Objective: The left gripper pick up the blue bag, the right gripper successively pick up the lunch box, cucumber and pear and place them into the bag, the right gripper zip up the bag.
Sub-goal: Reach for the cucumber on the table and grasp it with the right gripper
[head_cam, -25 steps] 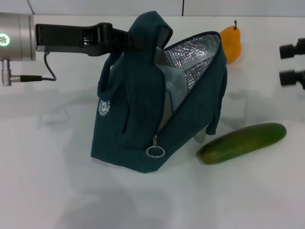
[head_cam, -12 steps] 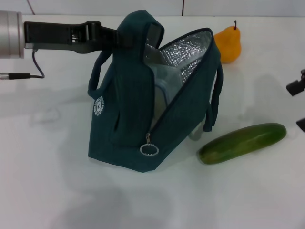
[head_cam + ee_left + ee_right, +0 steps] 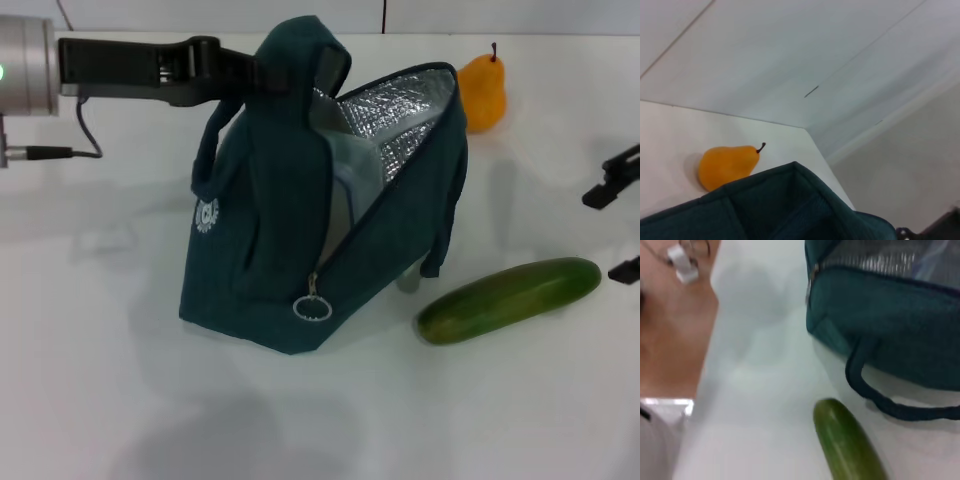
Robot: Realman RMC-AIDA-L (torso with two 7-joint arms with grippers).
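Left gripper (image 3: pixel 268 77) is reaching in from the left at upper height, pinching the top fold of the blue bag (image 3: pixel 290 230) closed between its fingers and holding that flap up. The bag is hanging just below and to the right of this gripper, base resting on the white table (image 3: pixel 120 380), mouth gaping toward the right with the silver lining (image 3: pixel 395 115) showing. Something pale is sitting inside the opening, likely the lunch box (image 3: pixel 350 185), only partly visible. The zipper ring (image 3: pixel 312 308) is dangling at the low front end of the opening, well below the left gripper.

Right gripper (image 3: pixel 615 215) is hovering at the right edge of the head view, apart from the bag, with two dark fingers showing spread and nothing between them. The cucumber (image 3: pixel 508 299) is lying on the table just below and inward of this gripper, near the bag's loose handle strap (image 3: pixel 880 395) but not touching the bag. The pear (image 3: pixel 481 92) is sitting on the table behind the bag's right side, far from the right gripper and beyond the left one.
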